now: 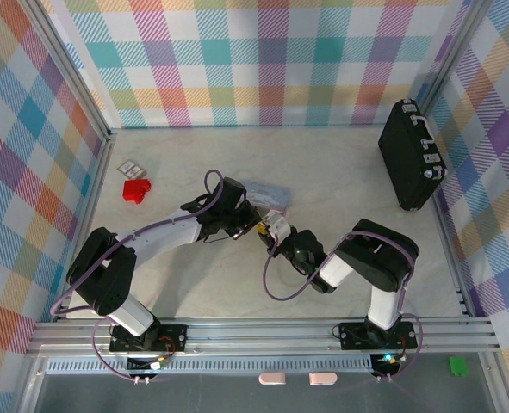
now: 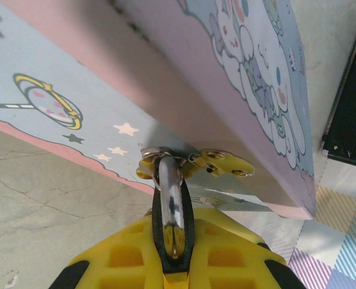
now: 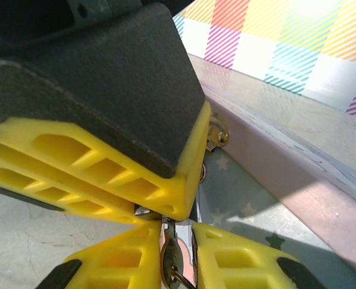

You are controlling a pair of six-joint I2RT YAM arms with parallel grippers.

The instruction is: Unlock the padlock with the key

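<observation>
The padlock (image 2: 170, 205) shows as a shiny silvery piece hanging from the brass hasp (image 2: 223, 164) of the pale blue tin (image 2: 250, 72). My left gripper (image 2: 173, 238) is shut on it between its black pads. In the right wrist view the key (image 3: 179, 265) stands upright between my right gripper's (image 3: 181, 244) yellow fingers. Its tip reaches up to the underside of the left gripper's fingers (image 3: 105, 162). The right jaws are still part open around the key. From above, both grippers (image 1: 252, 225) (image 1: 274, 231) meet in front of the tin (image 1: 267, 189).
A black case (image 1: 412, 155) stands at the back right by the wall. A red block (image 1: 136, 189) and a small flat card (image 1: 129, 168) lie at the left. Plaid walls close in the table on three sides.
</observation>
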